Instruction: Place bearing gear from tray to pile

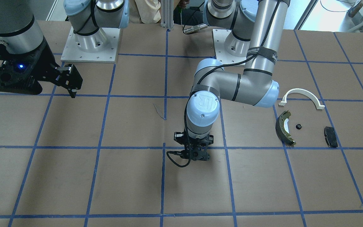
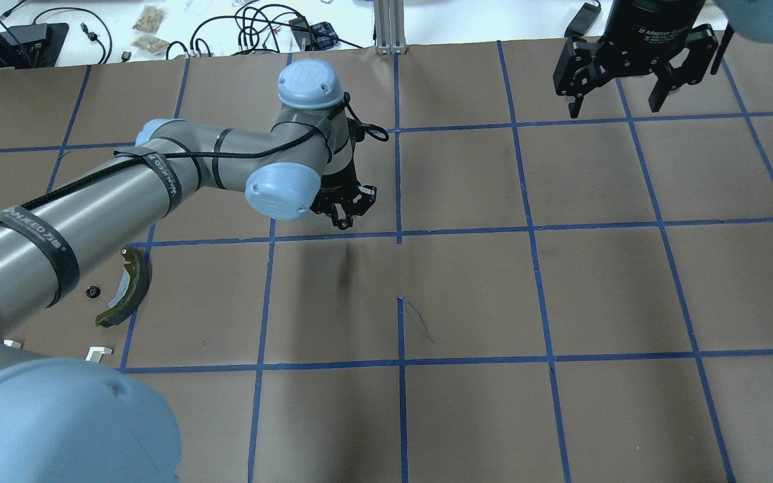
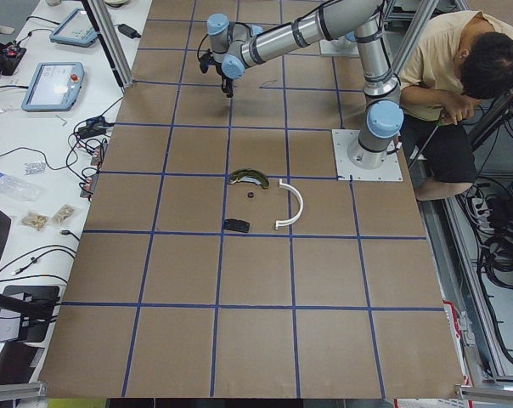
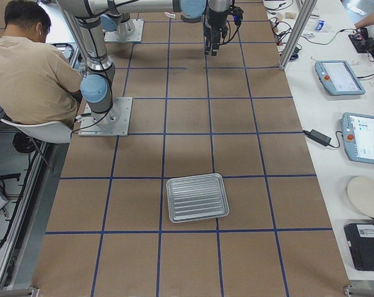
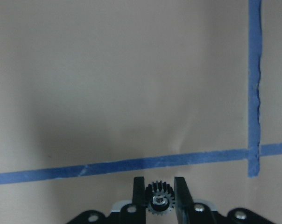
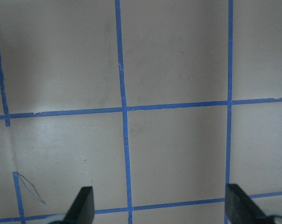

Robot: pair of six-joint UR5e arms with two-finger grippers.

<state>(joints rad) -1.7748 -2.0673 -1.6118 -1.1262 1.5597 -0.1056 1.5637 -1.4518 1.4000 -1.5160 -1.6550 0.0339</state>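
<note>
My left gripper (image 5: pixel 158 196) is shut on a small black toothed bearing gear (image 5: pixel 158 201) and holds it above the brown table near a blue tape crossing; it also shows in the front view (image 1: pixel 193 156) and the overhead view (image 2: pixel 341 213). The pile lies to the robot's left: a white half-ring arc (image 1: pixel 301 94), an olive-and-black brake shoe (image 1: pixel 284 127), a flat black brake pad (image 1: pixel 330 136) and a small black part (image 1: pixel 298 126). The silvery tray (image 4: pixel 196 197) lies far to the right, with nothing visible in it. My right gripper (image 2: pixel 618 100) is open and empty.
Blue tape lines divide the brown table into squares. Both arm bases stand on plates (image 1: pixel 90 47) at the robot's edge. A seated person (image 3: pixel 460 93) is behind the robot. Tablets and cables lie on a white side bench (image 4: pixel 354 93).
</note>
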